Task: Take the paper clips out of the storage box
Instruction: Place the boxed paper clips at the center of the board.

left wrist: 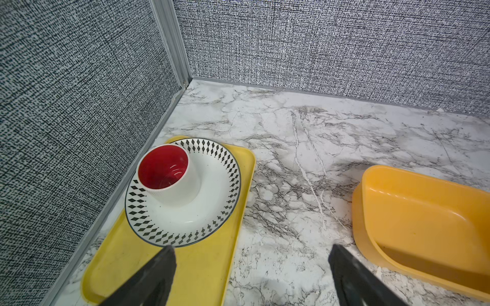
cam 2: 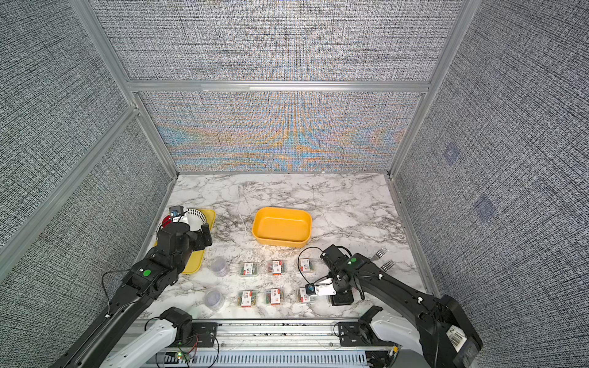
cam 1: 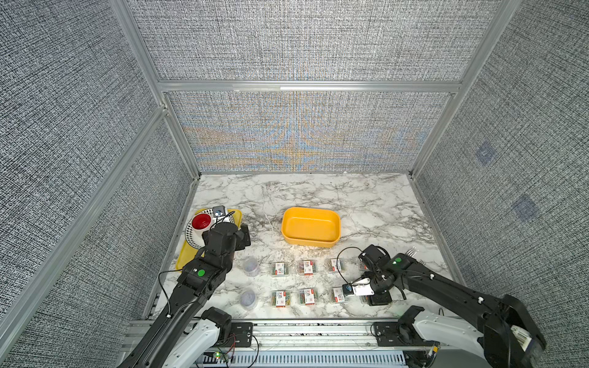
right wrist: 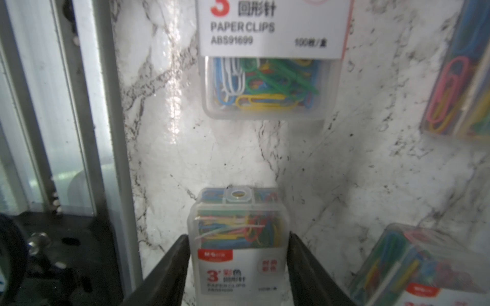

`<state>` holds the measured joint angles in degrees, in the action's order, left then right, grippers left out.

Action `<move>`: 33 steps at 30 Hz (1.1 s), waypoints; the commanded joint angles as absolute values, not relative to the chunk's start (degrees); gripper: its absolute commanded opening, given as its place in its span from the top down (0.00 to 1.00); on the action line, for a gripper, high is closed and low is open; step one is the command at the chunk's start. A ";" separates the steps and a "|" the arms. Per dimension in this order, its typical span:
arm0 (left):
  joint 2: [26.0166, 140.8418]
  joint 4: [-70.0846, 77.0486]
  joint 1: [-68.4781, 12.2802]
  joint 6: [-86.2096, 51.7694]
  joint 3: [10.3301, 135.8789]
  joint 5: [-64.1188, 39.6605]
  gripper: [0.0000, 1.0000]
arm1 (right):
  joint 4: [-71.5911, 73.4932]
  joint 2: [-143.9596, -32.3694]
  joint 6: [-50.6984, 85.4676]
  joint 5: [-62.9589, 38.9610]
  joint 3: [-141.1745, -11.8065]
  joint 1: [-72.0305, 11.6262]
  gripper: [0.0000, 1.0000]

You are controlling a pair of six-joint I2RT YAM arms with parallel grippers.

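Observation:
The storage box [cam 1: 310, 211] [cam 2: 282, 210] is a deep yellow bin at mid-table, and its inside looks bare. It also shows in the left wrist view [left wrist: 424, 238]. Several paper clip cases lie in two rows in front of it, such as one [cam 1: 279, 269] and another [cam 1: 307, 296]. Two round clear tubs [cam 1: 250, 266] [cam 1: 248, 298] sit to their left. My right gripper [right wrist: 238, 235] [cam 1: 373, 298] is at the right end of the near row. Its fingers are letting go of a paper clip case [right wrist: 240, 265] low over the marble. My left gripper [left wrist: 252, 246] [cam 1: 243, 237] hangs open and holds nothing, between the tray and the box.
A flat yellow tray [cam 1: 188, 258] [left wrist: 212, 265] at the left wall carries a patterned plate [left wrist: 217, 206] and a red-lined cup [left wrist: 164, 169]. Two forks [cam 2: 381, 253] [cam 2: 387, 264] lie by the right wall. The table's front rail [right wrist: 106, 132] runs close beside the right gripper.

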<state>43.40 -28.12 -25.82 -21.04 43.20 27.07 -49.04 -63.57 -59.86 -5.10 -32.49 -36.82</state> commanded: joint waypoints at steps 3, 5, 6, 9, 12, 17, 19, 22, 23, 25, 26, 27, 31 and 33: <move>43.33 -26.88 -25.78 -20.72 43.29 27.51 0.07 | -49.13 -63.53 -59.26 -4.86 -32.58 -36.90 0.35; 43.42 -26.88 -25.75 -20.72 43.27 27.50 0.07 | -49.04 -63.42 -59.31 -4.66 -32.57 -36.87 0.34; 43.38 -26.89 -25.83 -20.74 43.31 27.43 0.07 | -49.04 -63.28 -59.32 -4.61 -32.58 -36.89 0.34; 43.41 -26.89 -25.75 -20.72 43.30 27.50 0.07 | -48.96 -63.03 -59.18 -4.32 -32.58 -36.86 0.32; 43.42 -26.89 -25.75 -20.69 43.24 27.43 0.07 | -48.89 -62.94 -59.11 -4.26 -32.65 -36.88 0.30; 43.52 -27.16 -25.75 -20.47 43.33 27.76 0.07 | -48.16 -62.14 -58.93 -3.78 -33.77 -36.94 0.25; 43.59 -27.00 -25.75 -20.48 43.34 27.82 0.07 | -48.49 -62.12 -58.74 -3.76 -34.43 -36.94 0.24; 43.68 -27.10 -25.75 -20.27 43.36 27.77 0.07 | -49.50 -62.20 -57.77 -4.02 -36.50 -37.00 0.21; 43.82 -27.16 -25.69 -20.10 43.43 27.84 0.07 | -50.10 -62.44 -57.35 -4.24 -37.63 -37.09 0.20; 43.92 -27.27 -25.73 -19.78 43.74 27.93 0.07 | -51.31 -62.80 -56.42 -4.42 -39.99 -37.09 0.17; 44.01 -27.40 -25.75 -19.70 43.87 27.95 0.07 | -51.98 -63.06 -55.86 -4.44 -41.47 -37.17 0.14; 44.03 -27.51 -25.75 -19.64 44.08 27.99 0.07 | -52.73 -63.28 -55.49 -4.53 -42.73 -37.15 0.03; 44.10 -28.78 -25.75 -19.42 45.25 28.51 0.07 | -55.78 -63.30 -53.71 -5.66 -49.86 -37.26 0.01; 43.79 -29.28 -25.73 -19.03 45.82 28.90 0.07 | -56.38 -62.74 -52.65 -6.58 -53.43 -37.30 0.01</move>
